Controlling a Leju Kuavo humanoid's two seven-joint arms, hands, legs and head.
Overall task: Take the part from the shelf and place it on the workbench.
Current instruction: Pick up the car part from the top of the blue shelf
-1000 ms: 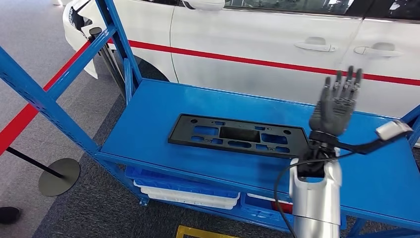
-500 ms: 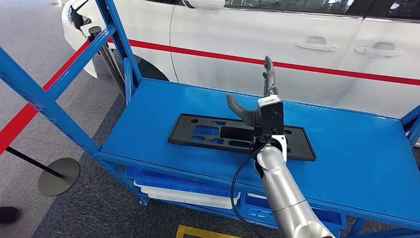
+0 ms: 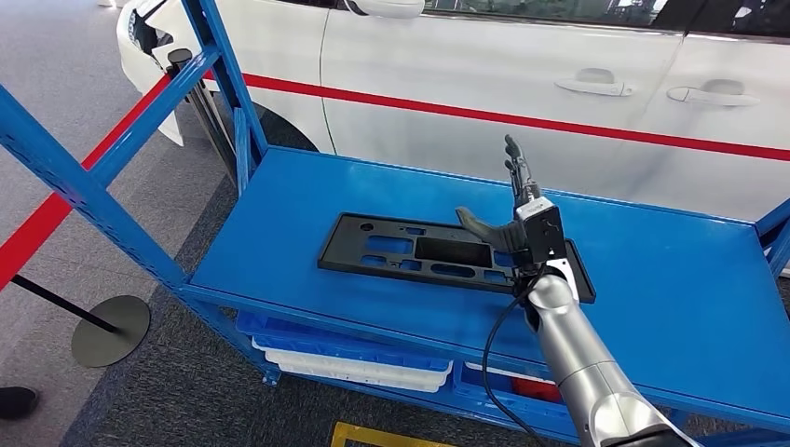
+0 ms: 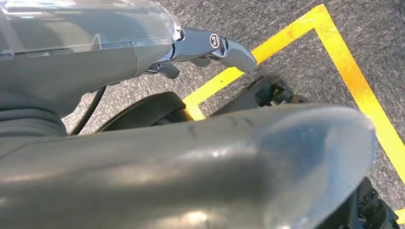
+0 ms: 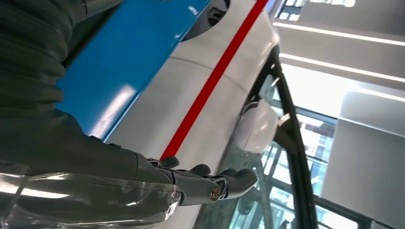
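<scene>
A flat black plastic part [image 3: 419, 253] with several cut-outs lies on the blue shelf top [image 3: 307, 200]. My right hand [image 3: 517, 209] hovers over the part's right end, turned edge-on. Its fingers [image 3: 515, 163] point up and away, the thumb sticks out toward the part's middle, and it holds nothing. In the right wrist view the same hand [image 5: 205, 183] is stretched out toward the white car, with the blue shelf [image 5: 129, 52] beside it. My left hand [image 4: 210, 47] hangs over grey carpet with its fingers extended, holding nothing.
A white car [image 3: 522, 65] with a red barrier belt in front of it stands close behind the shelf. Blue shelf posts [image 3: 219, 65] rise at the left, beside the red barrier belt [image 3: 56, 209] and its round base [image 3: 112, 331]. Bins [image 3: 345, 363] sit on the lower level. Yellow floor tape [image 4: 353, 81] lies under the left hand.
My right hand has swung left from the shelf's right side to over the part's right end. It turned from back-facing to edge-on and is now slightly lower and further right than half a second ago.
</scene>
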